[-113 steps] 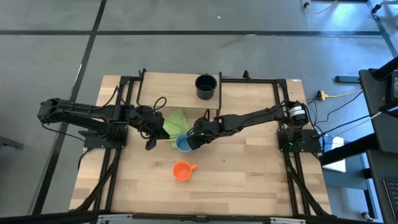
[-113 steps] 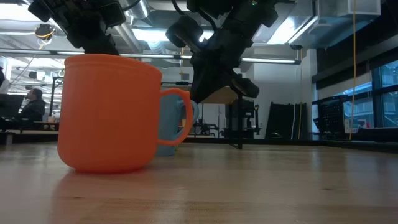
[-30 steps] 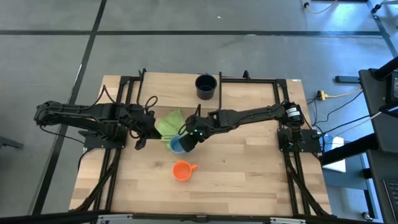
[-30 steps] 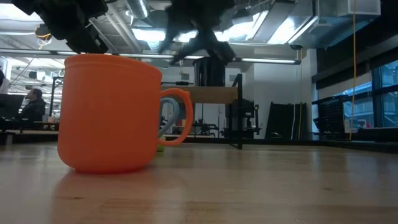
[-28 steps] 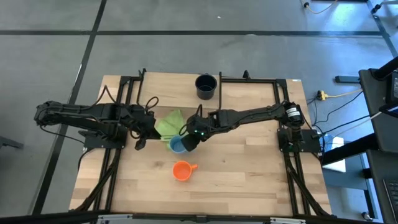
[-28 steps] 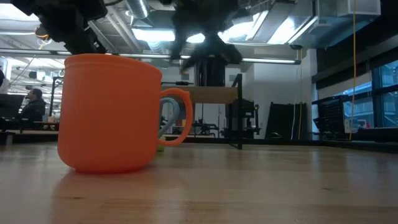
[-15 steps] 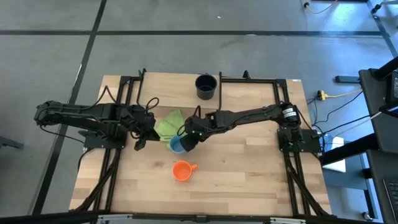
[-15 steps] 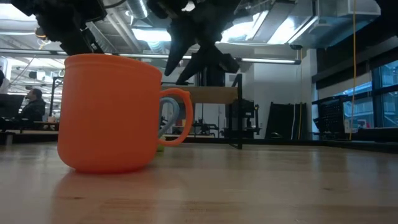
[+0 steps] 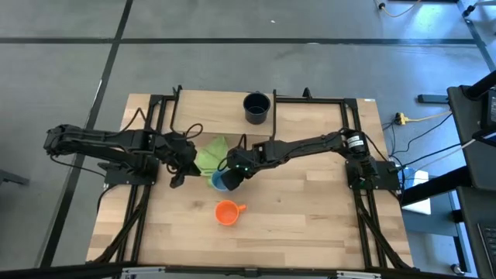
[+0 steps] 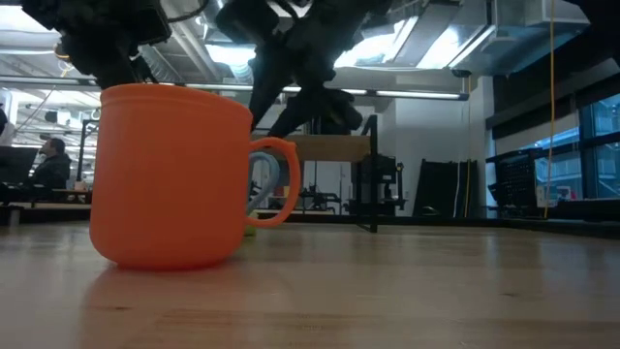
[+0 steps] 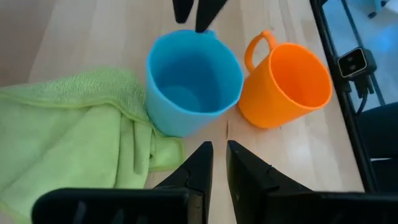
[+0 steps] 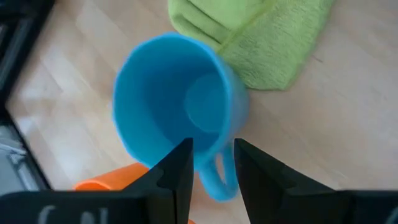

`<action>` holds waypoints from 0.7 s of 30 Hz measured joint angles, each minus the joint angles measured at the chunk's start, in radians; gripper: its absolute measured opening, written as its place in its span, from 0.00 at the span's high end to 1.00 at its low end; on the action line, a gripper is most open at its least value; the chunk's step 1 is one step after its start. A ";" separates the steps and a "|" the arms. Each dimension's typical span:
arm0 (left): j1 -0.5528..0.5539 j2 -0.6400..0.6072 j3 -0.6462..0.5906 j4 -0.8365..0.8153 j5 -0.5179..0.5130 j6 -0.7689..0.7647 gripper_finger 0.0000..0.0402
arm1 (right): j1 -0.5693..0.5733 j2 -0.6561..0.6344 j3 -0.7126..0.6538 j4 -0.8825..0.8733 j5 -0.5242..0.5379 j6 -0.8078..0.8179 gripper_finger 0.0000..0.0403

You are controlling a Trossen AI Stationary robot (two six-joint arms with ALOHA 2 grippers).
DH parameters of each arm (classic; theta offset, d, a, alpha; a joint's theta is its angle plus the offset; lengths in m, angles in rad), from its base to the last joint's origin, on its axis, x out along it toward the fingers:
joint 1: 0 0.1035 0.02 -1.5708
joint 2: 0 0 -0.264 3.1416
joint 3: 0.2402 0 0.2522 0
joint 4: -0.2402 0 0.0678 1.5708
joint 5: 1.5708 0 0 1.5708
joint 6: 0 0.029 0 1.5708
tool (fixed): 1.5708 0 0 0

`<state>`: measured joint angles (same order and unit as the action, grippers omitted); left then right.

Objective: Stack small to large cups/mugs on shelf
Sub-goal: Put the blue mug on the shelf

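High view: a crumpled green cloth [image 9: 209, 153] lies at mid-table [image 9: 310, 225], its edge touching the light blue mug [image 9: 218, 182] at about the mug's 11 o'clock. The small orange mug [image 9: 226, 212] stands apart at the blue mug's 6 o'clock, handle toward 3 o'clock. The dark navy mug [image 9: 256, 108] sits well away at 12 o'clock, on the right end of the light-wood shelf [image 9: 209, 112] at the table's far edge.

The right claw [image 9: 230, 176] reaches in from 3 o'clock and covers part of the blue mug. In the right wrist view its part-open fingers hover above the mug near the handle, not yet grasping it. The left claw [image 9: 176, 177] hangs at the cloth's 8 o'clock, fingers almost clenched, with nothing between them.

From table height the orange mug fills the foreground and hides nearly all of the blue one; only a sliver shows through the orange handle. A person [image 10: 53, 160] sits far back in the room.

The blue mug is plain and smooth, wider at the rim, and empty inside.
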<state>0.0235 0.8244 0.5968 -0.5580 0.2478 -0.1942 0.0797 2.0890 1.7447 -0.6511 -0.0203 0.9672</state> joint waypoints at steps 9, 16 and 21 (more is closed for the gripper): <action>0.000 0.001 -0.138 0.188 0.052 -0.084 0.90 | 0.000 0.000 0.000 0.007 -0.008 0.020 0.71; 0.000 0.001 -0.164 0.262 0.051 -0.109 0.90 | 0.000 0.013 0.000 0.013 -0.008 0.022 0.71; 0.000 0.001 -0.164 0.261 0.050 -0.110 0.90 | 0.000 0.053 0.000 0.051 -0.031 0.027 0.71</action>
<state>0.0235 0.8249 0.4332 -0.2966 0.2981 -0.3046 0.0795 2.1418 1.7447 -0.6001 -0.0512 0.9943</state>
